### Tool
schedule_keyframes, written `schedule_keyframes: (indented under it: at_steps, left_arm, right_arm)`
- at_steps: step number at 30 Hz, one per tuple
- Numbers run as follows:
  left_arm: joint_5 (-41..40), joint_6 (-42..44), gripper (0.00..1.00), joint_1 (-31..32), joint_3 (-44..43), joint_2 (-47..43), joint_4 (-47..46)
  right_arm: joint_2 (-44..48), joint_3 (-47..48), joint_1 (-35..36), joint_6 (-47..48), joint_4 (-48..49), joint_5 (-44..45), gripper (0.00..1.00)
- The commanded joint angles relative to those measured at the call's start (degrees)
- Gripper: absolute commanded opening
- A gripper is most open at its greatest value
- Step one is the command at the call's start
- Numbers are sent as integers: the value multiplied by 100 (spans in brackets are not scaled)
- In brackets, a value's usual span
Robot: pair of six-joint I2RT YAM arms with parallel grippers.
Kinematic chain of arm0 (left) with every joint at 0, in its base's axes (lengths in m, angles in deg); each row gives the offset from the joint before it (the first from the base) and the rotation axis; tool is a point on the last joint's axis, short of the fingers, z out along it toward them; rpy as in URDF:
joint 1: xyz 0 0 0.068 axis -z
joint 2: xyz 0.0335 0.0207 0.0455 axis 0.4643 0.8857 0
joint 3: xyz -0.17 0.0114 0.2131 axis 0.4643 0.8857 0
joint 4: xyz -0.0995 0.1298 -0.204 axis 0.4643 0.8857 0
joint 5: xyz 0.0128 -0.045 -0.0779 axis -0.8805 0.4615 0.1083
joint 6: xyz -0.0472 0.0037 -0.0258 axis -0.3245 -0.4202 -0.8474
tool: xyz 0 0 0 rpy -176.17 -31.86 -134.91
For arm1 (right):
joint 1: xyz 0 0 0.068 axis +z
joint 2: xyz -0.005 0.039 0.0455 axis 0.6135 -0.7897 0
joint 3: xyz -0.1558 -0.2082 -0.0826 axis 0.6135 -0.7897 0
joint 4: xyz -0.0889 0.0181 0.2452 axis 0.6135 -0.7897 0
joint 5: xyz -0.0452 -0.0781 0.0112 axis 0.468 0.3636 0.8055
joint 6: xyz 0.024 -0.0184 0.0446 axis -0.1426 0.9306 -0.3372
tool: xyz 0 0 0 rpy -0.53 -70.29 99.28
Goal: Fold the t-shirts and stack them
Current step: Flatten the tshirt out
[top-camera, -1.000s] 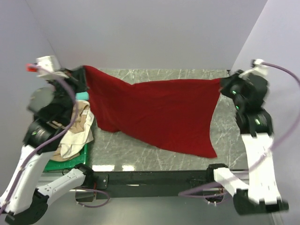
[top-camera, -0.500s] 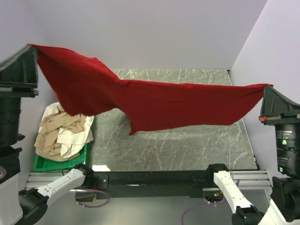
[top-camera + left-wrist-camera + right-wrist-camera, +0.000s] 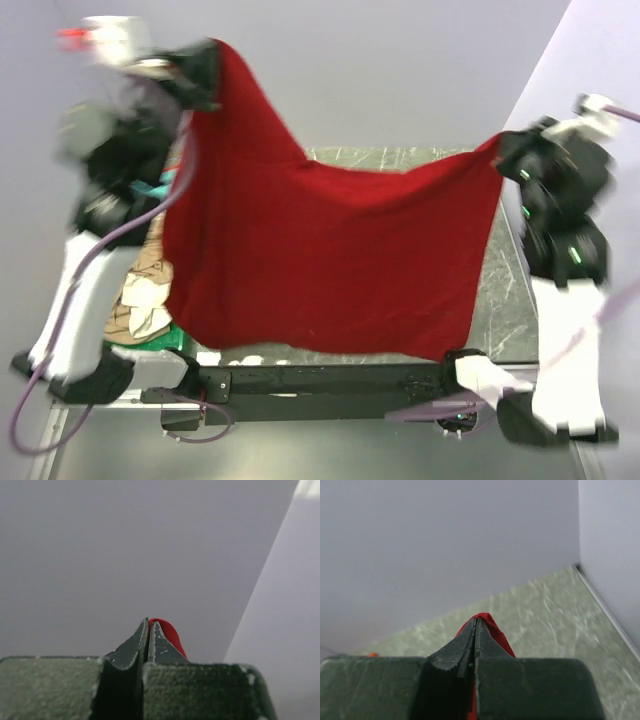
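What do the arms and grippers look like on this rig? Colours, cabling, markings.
Left arm and right arm: white lower links, black joint housings. A purple cable trails along each. Green lights glow on the right arm, and the left wrist carries a white mount with a red tip. Left gripper and right gripper: dark, scuffed fingers tapering to a point.

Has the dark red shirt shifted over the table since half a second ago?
Yes. The dark red t-shirt has swung toward the near edge of the table, now covering most of it.
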Motion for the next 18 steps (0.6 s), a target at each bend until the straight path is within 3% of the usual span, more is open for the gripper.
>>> schedule_keyframes:
  at_steps: [1,7,18]
  left_arm:
    - [-159,379,0,-27,168,269,-263]
    - [201,468,0,-28,116,437,-184]
    - [1210,-60,1,-36,239,-1004,-755]
  right_arm:
    - [-277,-99,-53,214,426,450,0]
    - [-130,-135,-70,215,453,389,0]
    - [733,761,-70,382,84,275,0]
